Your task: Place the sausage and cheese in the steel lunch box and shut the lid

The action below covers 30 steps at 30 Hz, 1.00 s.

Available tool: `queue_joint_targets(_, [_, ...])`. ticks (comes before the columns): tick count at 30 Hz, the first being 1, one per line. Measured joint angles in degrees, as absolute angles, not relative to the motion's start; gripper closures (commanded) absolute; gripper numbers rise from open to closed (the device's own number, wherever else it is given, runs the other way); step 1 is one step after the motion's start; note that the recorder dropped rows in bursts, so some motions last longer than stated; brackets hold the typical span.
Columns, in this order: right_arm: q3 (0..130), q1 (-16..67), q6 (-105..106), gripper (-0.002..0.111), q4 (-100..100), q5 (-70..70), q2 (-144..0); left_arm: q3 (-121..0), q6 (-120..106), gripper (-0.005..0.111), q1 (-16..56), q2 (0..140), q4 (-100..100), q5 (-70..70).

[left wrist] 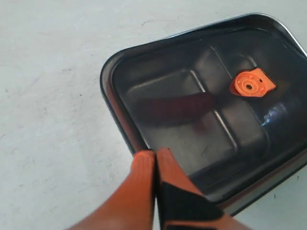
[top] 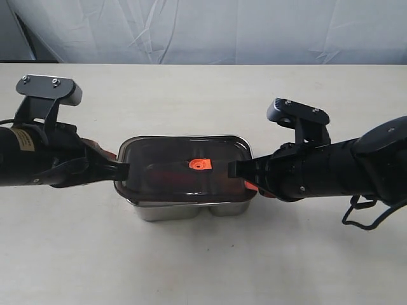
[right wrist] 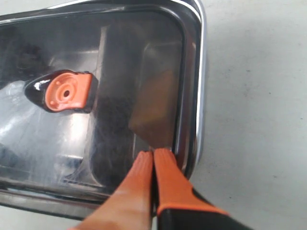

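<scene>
Inspection: the lid (top: 184, 166) is sitting on the steel lunch box (top: 184, 211), its long axis running left to right across the table (top: 203, 267). The left gripper (top: 124, 168) is hovering above the lid's left short end, jaws pressed together and gripping nothing. The right gripper (top: 234, 170) is likewise closed and empty at the right end, so each arm is nearest its own end. Through the smoky lid the sausage (left wrist: 172, 108) is showing in the left compartment. A brownish wedge, probably the cheese (right wrist: 153, 110), is lying in the right. The coming move is, in my judgement, calling for a downward press at both ends.
</scene>
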<state>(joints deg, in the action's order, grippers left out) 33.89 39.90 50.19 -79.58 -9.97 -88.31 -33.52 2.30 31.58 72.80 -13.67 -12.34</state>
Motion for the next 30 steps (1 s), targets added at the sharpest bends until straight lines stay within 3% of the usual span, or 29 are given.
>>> queue_joint_targets(30, [33.57,40.02,50.19,0.108,-78.21,-12.72,-79.98,-33.52,2.03,0.106,31.58,79.86,-13.57,-15.89])
